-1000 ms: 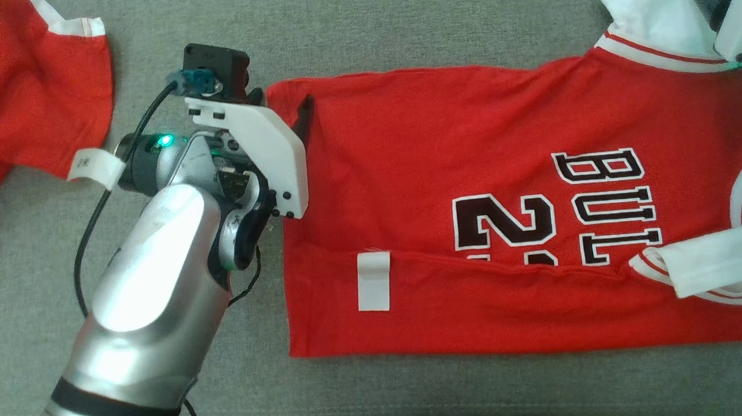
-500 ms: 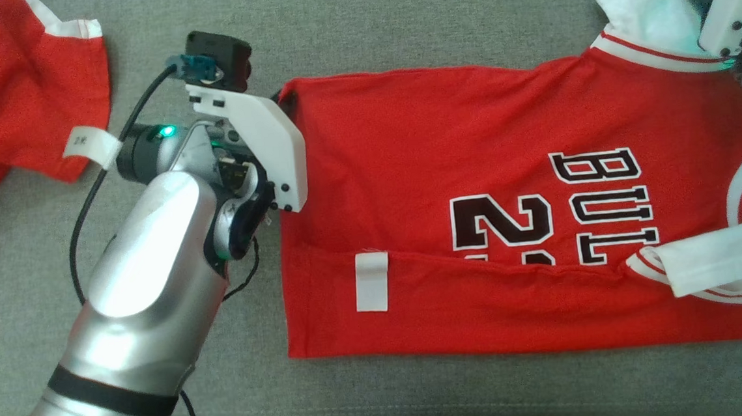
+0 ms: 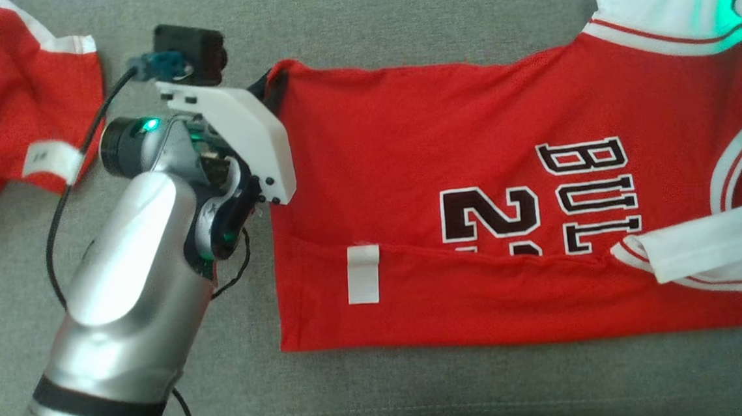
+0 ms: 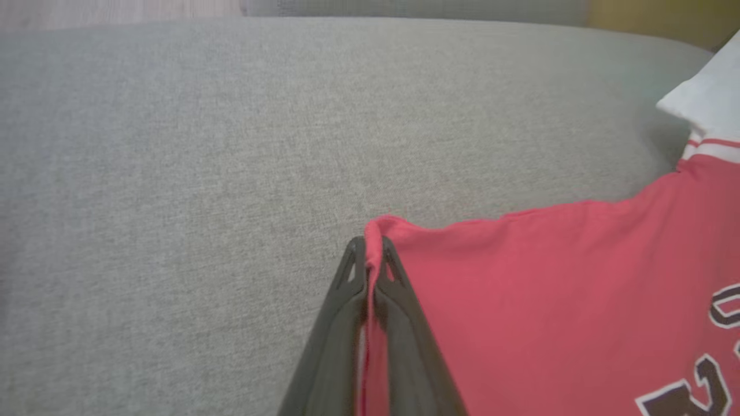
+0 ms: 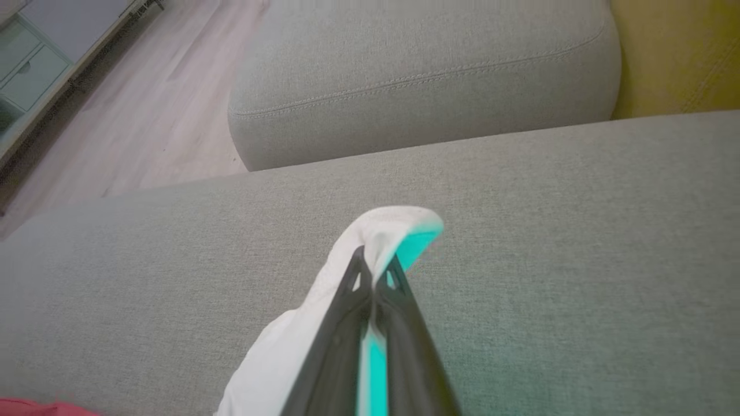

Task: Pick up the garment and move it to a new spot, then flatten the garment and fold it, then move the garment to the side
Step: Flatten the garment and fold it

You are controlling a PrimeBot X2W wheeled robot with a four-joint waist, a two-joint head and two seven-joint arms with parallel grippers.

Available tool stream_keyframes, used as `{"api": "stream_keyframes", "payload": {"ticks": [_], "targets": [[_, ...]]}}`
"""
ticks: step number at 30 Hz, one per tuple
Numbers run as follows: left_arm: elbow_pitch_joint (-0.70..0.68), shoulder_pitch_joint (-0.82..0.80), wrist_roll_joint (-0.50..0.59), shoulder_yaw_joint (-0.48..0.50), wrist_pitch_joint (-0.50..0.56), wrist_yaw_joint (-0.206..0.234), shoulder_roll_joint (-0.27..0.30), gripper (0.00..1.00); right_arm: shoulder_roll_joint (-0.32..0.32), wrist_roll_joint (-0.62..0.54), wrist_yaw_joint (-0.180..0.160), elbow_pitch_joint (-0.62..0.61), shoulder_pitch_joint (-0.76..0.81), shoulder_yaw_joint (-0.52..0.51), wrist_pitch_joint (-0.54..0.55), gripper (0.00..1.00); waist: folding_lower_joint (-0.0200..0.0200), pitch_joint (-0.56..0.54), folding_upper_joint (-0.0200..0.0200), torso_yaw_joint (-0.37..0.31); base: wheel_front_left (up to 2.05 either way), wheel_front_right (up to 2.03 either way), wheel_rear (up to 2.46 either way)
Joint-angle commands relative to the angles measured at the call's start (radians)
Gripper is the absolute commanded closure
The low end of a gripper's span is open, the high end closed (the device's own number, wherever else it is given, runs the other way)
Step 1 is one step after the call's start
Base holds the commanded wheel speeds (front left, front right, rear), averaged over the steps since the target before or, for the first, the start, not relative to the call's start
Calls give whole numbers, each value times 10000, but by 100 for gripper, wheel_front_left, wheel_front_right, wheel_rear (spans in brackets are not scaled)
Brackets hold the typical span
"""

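The garment, a red jersey, lies on the grey sofa seat. Its long axis runs left to right in the head view: hem to the robot's left, white sleeves to its right, near edge folded over.

Left gripper: fingers closed on the hem's far corner. The left wrist view shows red cloth pinched between them; in the head view the white housing mostly covers them.

Right gripper: fingers closed on a white sleeve. The right wrist view adds a wooden floor.
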Motion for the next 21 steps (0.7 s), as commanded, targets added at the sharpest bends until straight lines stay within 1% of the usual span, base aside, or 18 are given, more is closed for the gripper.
{"api": "stream_keyframes", "payload": {"ticks": [1, 9, 12, 13, 15, 21], "targets": [[-410, -90, -40, 430, -105, 50, 401, 100, -134, 126, 67, -475, 46, 81, -95, 100, 0, -31, 0, -28, 0, 0, 0], [-1630, 760, -235, 690, -385, 325, 664, 100, -835, 1042, 67, -2003, 1119, 578, -498, 100, 0, -349, 0, -214, 0, 0, 0], [-2040, 1094, -337, 741, -427, 406, 713, 100, -1106, 1150, 67, -2608, 1607, 767, -526, 100, 0, -446, 0, -262, 0, 0, 0], [-2255, 1311, -399, 788, -468, 467, 753, 100, -1335, 1170, 67, -3055, 2017, 1005, -495, 100, 0, -520, 0, -305, 0, 0, 0], [-2451, 1545, -464, 851, -537, 529, 794, 100, -1582, 1178, 67, -3448, 2463, 1213, -467, 100, 0, -586, 0, -353, 0, 0, 0], [-3106, 2558, -707, 1231, -863, 856, 1007, 100, -2260, 1124, 67, -4358, 3667, 1363, -523, 100, 0, -864, 0, -545, 0, 0, 0]]}}
